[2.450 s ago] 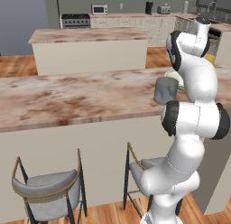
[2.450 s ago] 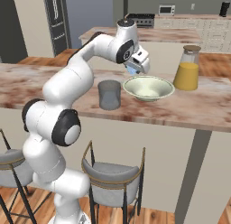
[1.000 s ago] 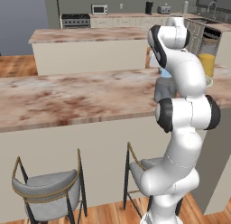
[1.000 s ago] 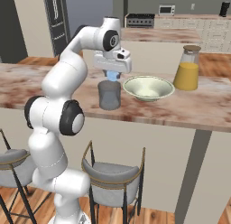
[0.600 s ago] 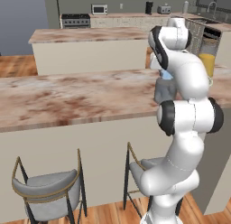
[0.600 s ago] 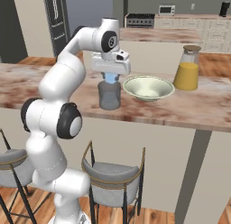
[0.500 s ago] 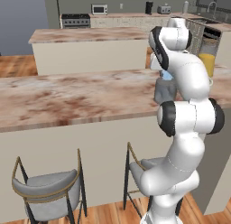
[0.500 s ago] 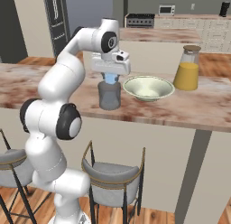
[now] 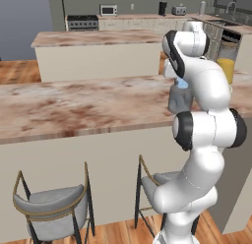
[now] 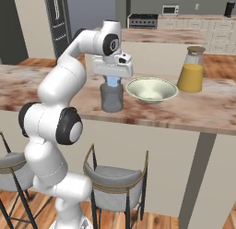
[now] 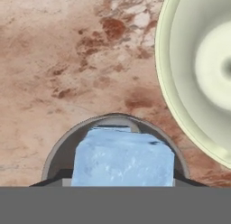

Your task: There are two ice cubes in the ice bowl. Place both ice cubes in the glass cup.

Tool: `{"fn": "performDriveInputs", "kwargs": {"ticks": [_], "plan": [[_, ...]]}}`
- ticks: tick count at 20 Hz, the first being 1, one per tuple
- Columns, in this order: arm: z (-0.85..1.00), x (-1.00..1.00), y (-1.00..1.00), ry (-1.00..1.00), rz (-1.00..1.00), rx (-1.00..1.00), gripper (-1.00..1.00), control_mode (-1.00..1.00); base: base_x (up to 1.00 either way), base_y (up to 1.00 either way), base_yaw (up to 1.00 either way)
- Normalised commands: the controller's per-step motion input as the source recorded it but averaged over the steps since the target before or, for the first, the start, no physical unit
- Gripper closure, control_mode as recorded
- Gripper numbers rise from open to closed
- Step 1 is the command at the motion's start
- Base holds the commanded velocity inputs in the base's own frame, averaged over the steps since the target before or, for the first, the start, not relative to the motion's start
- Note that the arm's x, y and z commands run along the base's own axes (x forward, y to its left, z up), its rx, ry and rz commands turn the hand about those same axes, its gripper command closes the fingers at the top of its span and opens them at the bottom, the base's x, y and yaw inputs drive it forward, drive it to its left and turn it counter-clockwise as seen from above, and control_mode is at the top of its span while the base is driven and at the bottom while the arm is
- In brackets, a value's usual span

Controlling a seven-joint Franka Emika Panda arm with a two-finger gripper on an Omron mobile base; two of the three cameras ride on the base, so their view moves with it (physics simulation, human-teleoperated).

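One ice cube [image 11: 122, 156] clamped in gripper [image 10: 112, 80] jaws, directly above glass cup [image 10: 112, 98], beside ice bowl [image 10: 152, 90].

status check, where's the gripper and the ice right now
Gripper directly above the glass cup, shut on an ice cube. Cube not released. Ice bowl beside the cup, apart from it. Nothing blocking the drop.

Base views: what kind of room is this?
A rendered home kitchen, by the look: a marble-look counter with bar stools under it, and a microwave and stove along the back wall.
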Motion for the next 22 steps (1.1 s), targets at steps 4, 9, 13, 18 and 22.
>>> {"fn": "performDriveInputs", "kwargs": {"ticks": [4,9,13,18,22], "plan": [[-0.13,0.0,0.0,0.0,0.03,0.0,1.0,-1.0,0.0,0.0,0.0],[-0.08,0.0,0.0,0.0,0.03,0.0,1.0,-1.0,0.0,0.0,0.0],[0.0,0.0,0.0,0.0,0.01,0.0,1.0,-1.0,0.0,0.0,0.0],[0.09,0.0,0.0,0.0,0.0,0.0,1.0,-1.0,0.0,0.0,0.0],[0.0,-0.11,0.0,0.0,0.0,0.0,1.0,-1.0,0.0,0.0,0.0]]}}
